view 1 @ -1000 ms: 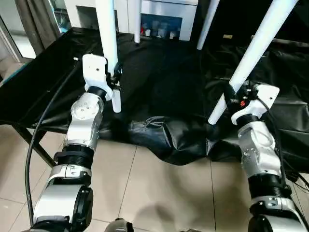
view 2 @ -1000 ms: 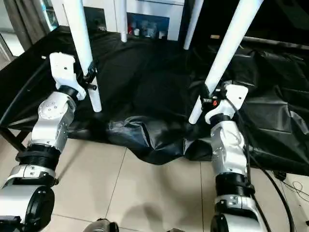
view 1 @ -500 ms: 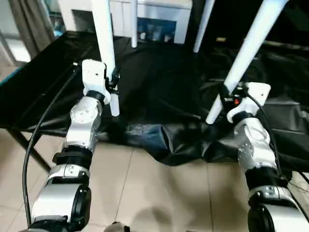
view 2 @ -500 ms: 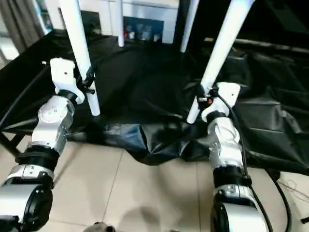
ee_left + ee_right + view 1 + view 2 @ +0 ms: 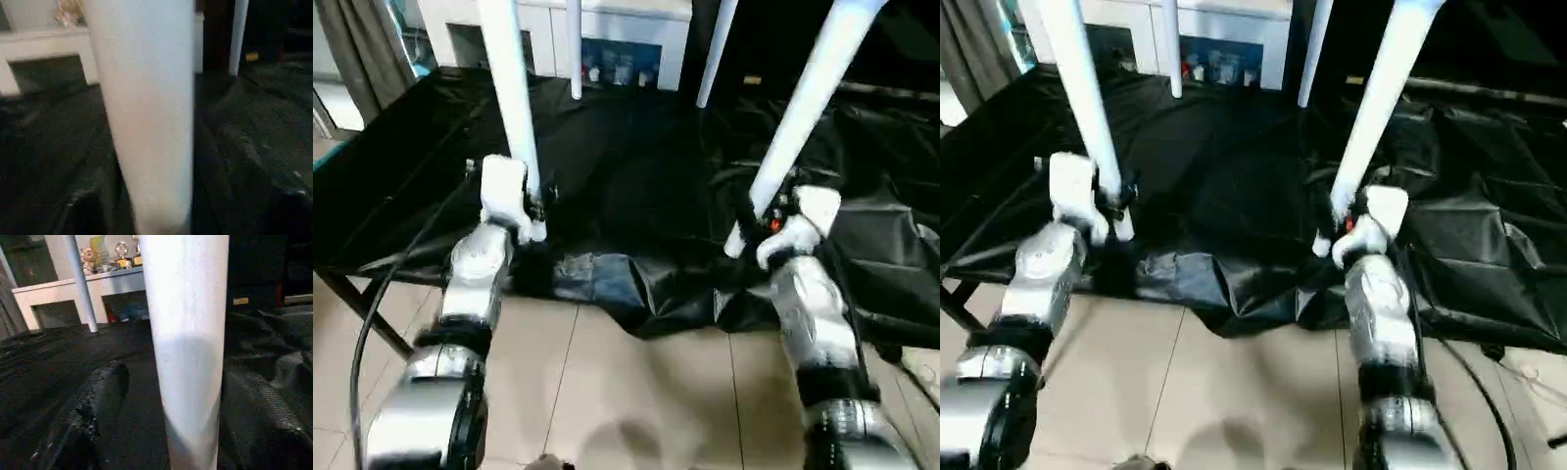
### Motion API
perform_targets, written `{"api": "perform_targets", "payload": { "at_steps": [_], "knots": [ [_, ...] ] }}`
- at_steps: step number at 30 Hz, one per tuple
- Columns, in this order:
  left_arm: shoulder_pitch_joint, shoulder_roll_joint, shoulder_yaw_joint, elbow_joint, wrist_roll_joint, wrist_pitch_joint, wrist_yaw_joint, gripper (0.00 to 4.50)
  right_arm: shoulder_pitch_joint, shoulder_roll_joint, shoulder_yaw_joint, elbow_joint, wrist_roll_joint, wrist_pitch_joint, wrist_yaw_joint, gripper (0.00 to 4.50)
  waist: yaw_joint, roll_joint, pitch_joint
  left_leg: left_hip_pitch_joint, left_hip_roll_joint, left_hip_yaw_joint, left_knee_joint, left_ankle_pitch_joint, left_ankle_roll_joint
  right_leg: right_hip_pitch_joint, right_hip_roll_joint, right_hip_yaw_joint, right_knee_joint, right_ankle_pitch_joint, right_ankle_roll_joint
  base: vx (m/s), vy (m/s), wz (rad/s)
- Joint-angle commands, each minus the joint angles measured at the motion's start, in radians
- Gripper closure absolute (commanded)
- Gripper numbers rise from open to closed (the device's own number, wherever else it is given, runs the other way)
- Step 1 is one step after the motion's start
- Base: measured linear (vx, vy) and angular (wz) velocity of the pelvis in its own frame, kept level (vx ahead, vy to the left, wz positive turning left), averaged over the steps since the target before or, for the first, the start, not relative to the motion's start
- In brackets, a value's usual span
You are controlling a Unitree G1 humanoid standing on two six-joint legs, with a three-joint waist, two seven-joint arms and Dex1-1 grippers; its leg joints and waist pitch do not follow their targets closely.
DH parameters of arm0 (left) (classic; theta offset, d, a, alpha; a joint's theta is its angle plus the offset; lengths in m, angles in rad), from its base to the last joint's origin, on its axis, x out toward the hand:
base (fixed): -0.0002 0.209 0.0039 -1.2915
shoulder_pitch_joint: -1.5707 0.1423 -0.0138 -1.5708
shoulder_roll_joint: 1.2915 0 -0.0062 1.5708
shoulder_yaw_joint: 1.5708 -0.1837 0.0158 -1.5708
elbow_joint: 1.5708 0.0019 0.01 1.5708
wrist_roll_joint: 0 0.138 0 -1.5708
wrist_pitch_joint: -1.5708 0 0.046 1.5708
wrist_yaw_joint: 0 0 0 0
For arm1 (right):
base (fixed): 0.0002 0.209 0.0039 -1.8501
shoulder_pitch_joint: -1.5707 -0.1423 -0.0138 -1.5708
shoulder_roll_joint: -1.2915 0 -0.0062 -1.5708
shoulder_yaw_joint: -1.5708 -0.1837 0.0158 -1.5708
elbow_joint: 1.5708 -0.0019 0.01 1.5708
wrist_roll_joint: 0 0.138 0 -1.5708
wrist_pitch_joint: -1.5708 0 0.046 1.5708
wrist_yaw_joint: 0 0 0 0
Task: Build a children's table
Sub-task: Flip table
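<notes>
The children's table stands on its round white legs on a black cloth (image 5: 636,157); its top is out of view above. My left gripper (image 5: 536,201) is at the near left leg (image 5: 509,88), just above its foot. In the left wrist view that leg (image 5: 146,122) rises between the fingers with a gap on each side, so the gripper is open. My right gripper (image 5: 756,211) is low on the slanting near right leg (image 5: 808,98). In the right wrist view its fingers (image 5: 93,416) stand off the leg (image 5: 188,357), also open. Two far legs (image 5: 574,49) (image 5: 715,54) stand behind.
The black cloth hangs crumpled over the platform's front edge (image 5: 636,304) onto a tiled floor (image 5: 636,401). A white cabinet (image 5: 636,20) with small items inside stands behind the far legs. A dark frame leg (image 5: 352,304) shows at the left.
The whole picture has shifted with the camera. Both grippers now sit lower on the near legs, closer to the feet.
</notes>
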Motion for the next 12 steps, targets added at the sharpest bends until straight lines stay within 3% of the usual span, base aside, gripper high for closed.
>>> {"api": "perform_targets", "payload": {
  "at_steps": [1,4,5,6,7,9,10,12],
  "knots": [
    [0.070,-0.018,-0.020,-0.065,-0.021,0.018,-0.056,0.77,0.058,0.006,0.045,-0.093,-0.009,0.008,0.038,1.28,0.003,0.010,-0.077,0.034,0.061,-0.035,-0.072,-0.160,0.059,0.038,-0.054,0.033,-0.047,0.079,-0.242,0.056,-0.005,-0.02],
    [0.165,-0.030,-0.016,-0.178,-0.086,0.047,-0.126,0.77,0.146,0.004,0.065,-0.194,0.029,0.023,0.094,1.28,0.005,0.008,-0.076,0.032,0.063,-0.032,-0.068,-0.133,0.101,0.036,-0.053,0.033,-0.046,0.108,-0.257,0.017,-0.002,0.00],
    [0.255,-0.033,-0.022,-0.280,-0.127,0.086,-0.163,0.77,0.232,-0.012,0.097,-0.260,0.047,0.063,0.146,1.28,0.009,0.014,-0.071,0.034,0.068,-0.033,-0.073,-0.162,0.103,0.034,-0.055,0.032,-0.052,0.062,-0.263,0.000,0.000,0.00],
    [0.258,-0.033,-0.023,-0.282,-0.127,0.087,-0.164,0.77,0.234,-0.013,0.098,-0.261,0.046,0.064,0.146,1.28,0.010,0.015,-0.066,0.034,0.073,-0.033,-0.077,-0.185,0.097,0.034,-0.054,0.033,-0.056,0.030,-0.261,0.000,0.000,0.00],
    [0.287,-0.030,-0.027,-0.315,-0.128,0.098,-0.164,0.77,0.259,-0.020,0.107,-0.277,0.039,0.084,0.146,1.28,0.004,0.016,-0.061,0.039,0.073,-0.035,-0.088,-0.279,0.059,0.027,-0.050,0.033,-0.071,-0.100,-0.242,0.000,0.000,0.00],
    [0.337,-0.028,-0.035,-0.379,-0.126,0.141,-0.146,0.77,0.298,-0.033,0.122,-0.311,0.024,0.091,0.142,1.28,0.003,0.022,-0.055,0.042,0.077,-0.036,-0.097,-0.336,0.021,0.023,-0.047,0.035,-0.078,-0.169,-0.222,0.000,0.000,0.00],
    [0.362,-0.031,-0.036,-0.422,-0.125,0.169,-0.123,0.77,0.313,-0.033,0.124,-0.334,0.022,0.095,0.135,1.28,0.001,0.024,-0.051,0.045,0.077,-0.038,-0.102,-0.397,-0.016,0.018,-0.047,0.037,-0.083,-0.234,-0.203,0.000,0.000,0.00],
    [0.406,-0.042,-0.032,-0.512,-0.109,0.218,-0.057,0.77,0.339,-0.027,0.120,-0.386,0.029,0.136,0.111,1.28,0.000,0.020,-0.043,0.044,0.074,-0.043,-0.108,-0.459,-0.051,0.014,-0.049,0.041,-0.095,-0.336,-0.157,0.000,0.000,0.00]
  ]
}}
